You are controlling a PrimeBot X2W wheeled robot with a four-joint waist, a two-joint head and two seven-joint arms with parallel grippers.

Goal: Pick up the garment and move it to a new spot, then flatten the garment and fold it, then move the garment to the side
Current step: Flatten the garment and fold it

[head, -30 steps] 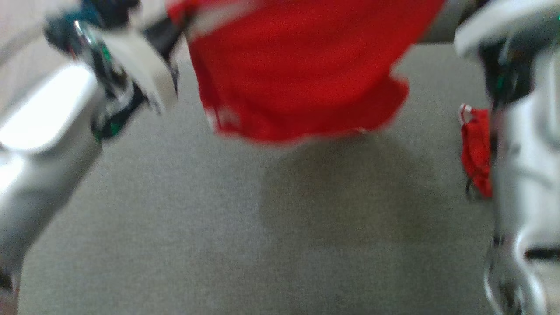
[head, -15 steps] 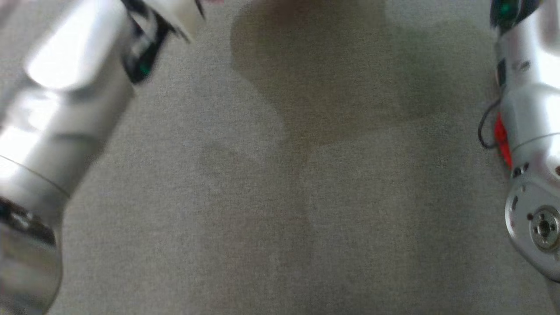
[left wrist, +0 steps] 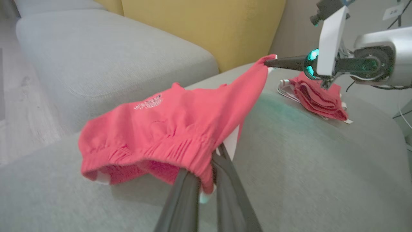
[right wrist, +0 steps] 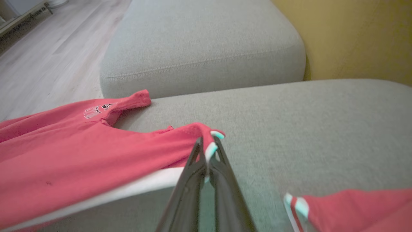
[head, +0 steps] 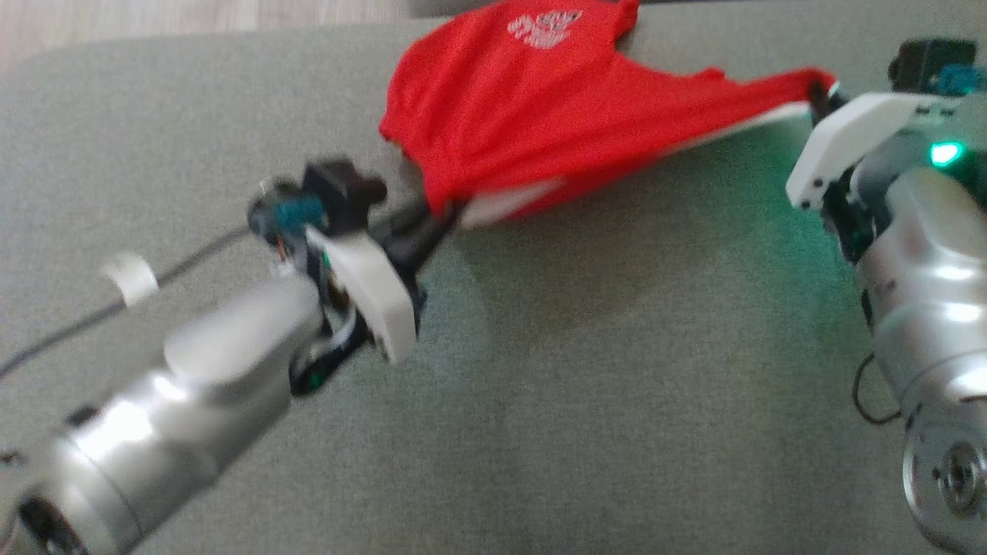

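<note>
Left hand (head: 441, 218), right hand (head: 814, 94) pinch garment (head: 524, 116) above grey cushion (head: 578, 401) (wood floor (head: 154, 15)).

Soft, even light fills all three views. In the head view the left forearm (head: 154, 416) is smeared by motion blur and carries pale highlights. A green lamp (head: 944, 153) on the right arm (head: 917, 308) tints the cushion (head: 617, 432) nearby. The garment (head: 524, 131) casts a faint shadow on it, and edges look soft.
</note>
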